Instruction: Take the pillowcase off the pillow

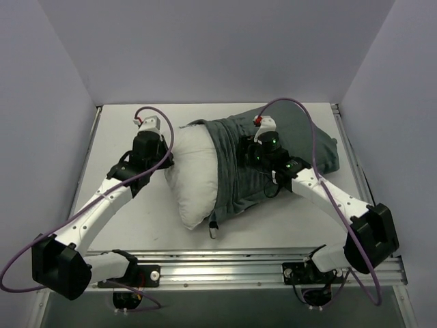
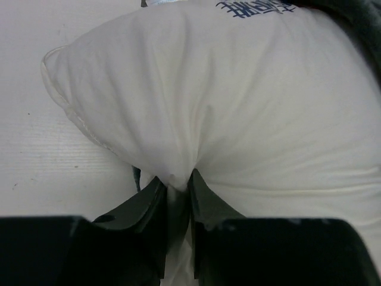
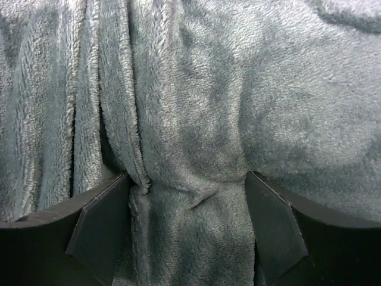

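The plump white pillow (image 1: 193,179) lies mid-table, its left half bare. The dark grey-green pillowcase (image 1: 293,147) covers its right half and is bunched in folds at its opening. At the pillow's left edge my left gripper (image 1: 171,158) is shut, and in the left wrist view the left gripper (image 2: 177,176) pinches a tuck of the pillow's white cloth (image 2: 238,101). My right gripper (image 1: 250,152) rests on top of the pillowcase. Up close, the right gripper (image 3: 186,179) is open, its jaws wide apart with fuzzy grey pillowcase cloth (image 3: 196,119) lying between them.
The white table (image 1: 123,219) is closed in by grey walls at the back and on both sides. An aluminium rail (image 1: 225,263) runs along the near edge. A small pale tag hangs at the pillowcase's near corner. Purple cables loop above both arms.
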